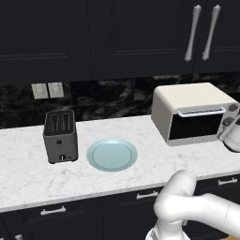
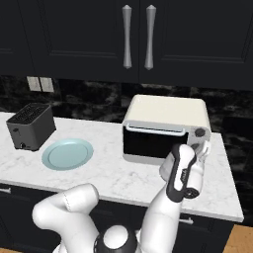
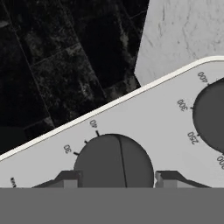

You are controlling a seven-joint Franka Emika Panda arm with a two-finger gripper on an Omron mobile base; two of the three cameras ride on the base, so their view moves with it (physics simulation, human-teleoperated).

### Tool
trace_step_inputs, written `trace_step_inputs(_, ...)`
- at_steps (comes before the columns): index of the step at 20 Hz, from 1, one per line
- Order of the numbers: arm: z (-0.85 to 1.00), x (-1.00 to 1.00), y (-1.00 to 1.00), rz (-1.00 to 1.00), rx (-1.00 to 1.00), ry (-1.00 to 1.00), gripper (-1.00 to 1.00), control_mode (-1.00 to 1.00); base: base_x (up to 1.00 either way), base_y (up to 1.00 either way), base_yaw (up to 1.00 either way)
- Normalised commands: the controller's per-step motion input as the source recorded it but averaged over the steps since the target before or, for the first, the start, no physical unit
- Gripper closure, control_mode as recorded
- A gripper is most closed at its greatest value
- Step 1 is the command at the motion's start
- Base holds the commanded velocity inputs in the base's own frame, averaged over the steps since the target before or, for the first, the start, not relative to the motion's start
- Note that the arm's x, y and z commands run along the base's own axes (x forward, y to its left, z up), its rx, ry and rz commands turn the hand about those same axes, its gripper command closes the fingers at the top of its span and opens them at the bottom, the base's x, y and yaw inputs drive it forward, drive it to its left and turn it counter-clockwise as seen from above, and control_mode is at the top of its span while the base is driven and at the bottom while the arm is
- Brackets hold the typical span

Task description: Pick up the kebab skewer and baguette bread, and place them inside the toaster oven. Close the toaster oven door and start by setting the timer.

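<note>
The gripper (image 3: 114, 179) has its fingers half-closed around the toaster oven's (image 2: 165, 118) timer knob (image 3: 113, 159), probably stiff, smooth, best pinched at its sides.

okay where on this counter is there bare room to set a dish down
Bare marble lies left of the slot toaster, along the front edge below the plate, and between plate and toaster oven. It is crowded at the oven's right end, where the pincer straddles a knob.

A white marble counter (image 1: 28, 164) runs across the middle of both base views. On it stand 3 things: a dark-grey slot toaster (image 1: 60, 136) at left, a pale blue plate (image 1: 112, 154) beside it, and the toaster oven (image 1: 194, 113) at right.
</note>
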Motion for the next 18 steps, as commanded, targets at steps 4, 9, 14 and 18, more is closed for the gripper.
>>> trace_step_inputs(4,0.01,0.00,0.04,-0.09,0.34,0.10,1.00,-1.00,0.00,0.00,0.00)
trace_step_inputs(9,0.00,-0.01,0.06,-0.10,0.42,0.07,1.00,-1.00,0.00,0.00,0.00)
trace_step_inputs(14,0.00,-0.06,0.01,-0.16,0.49,0.06,1.00,-1.00,0.00,0.00,0.00)
trace_step_inputs(18,0.00,-0.21,0.00,-0.18,0.56,0.05,1.00,-1.00,0.00,0.00,0.00)
